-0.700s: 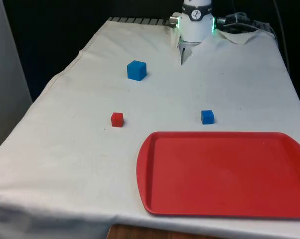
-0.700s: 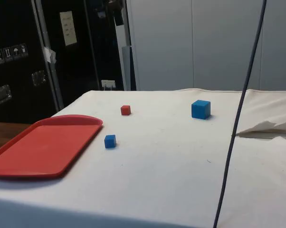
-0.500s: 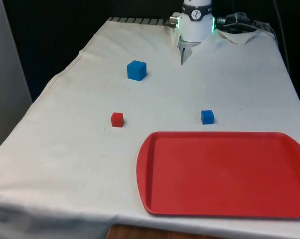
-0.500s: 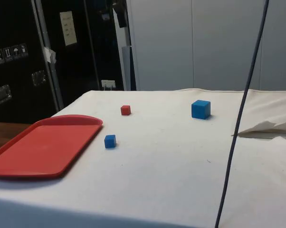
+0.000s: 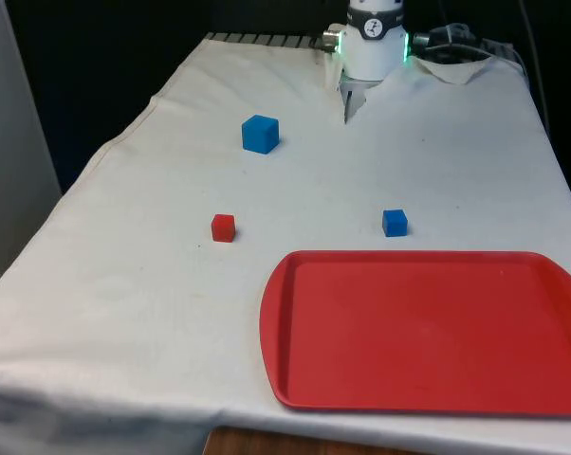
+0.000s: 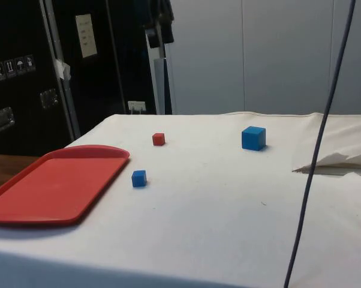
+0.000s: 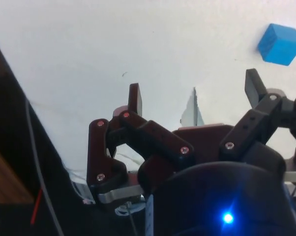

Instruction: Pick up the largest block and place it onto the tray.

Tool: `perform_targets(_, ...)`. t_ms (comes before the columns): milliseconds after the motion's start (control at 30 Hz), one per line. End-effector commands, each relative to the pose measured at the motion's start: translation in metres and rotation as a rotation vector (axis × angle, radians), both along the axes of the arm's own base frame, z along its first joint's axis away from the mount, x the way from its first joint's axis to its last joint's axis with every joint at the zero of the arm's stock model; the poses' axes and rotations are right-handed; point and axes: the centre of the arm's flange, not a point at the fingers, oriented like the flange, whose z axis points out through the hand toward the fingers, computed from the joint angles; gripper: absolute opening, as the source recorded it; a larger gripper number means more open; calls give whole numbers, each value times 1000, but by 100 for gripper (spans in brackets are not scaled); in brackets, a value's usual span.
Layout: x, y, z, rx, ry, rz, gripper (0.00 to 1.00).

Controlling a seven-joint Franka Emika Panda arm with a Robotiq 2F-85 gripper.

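The largest block, a blue cube (image 5: 260, 134), sits on the white cloth towards the far end on the front view's left; the side view has this cube (image 6: 253, 138) too. From the wrist view, the same cube (image 7: 280, 44) lies far below and off to one side of my gripper (image 7: 194, 88). The gripper hangs high above the cloth, open, with nothing between its fingers. A red tray (image 5: 428, 332) lies at the near edge on the front view's right, and the tray (image 6: 54, 186) holds nothing.
A small blue cube (image 5: 394, 223) lies just beyond the tray's far rim. A small red cube (image 5: 223, 227) sits to its left. A dark cable (image 6: 318, 156) hangs across the side view. Crumpled cloth (image 6: 336, 159) lies by the robot's base (image 5: 374, 43).
In the side view the hanging cable has swung to the right, and the dark shape at the top edge has shifted right. The blocks and the tray have stayed put.
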Motion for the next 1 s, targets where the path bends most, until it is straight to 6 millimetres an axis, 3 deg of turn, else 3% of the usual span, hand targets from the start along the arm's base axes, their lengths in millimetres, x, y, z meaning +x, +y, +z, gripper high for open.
perform_targets(0,-7,-5,-2,-9,-17,2,100)
perform_targets(967,-55,-60,-70,7,1,53,100)
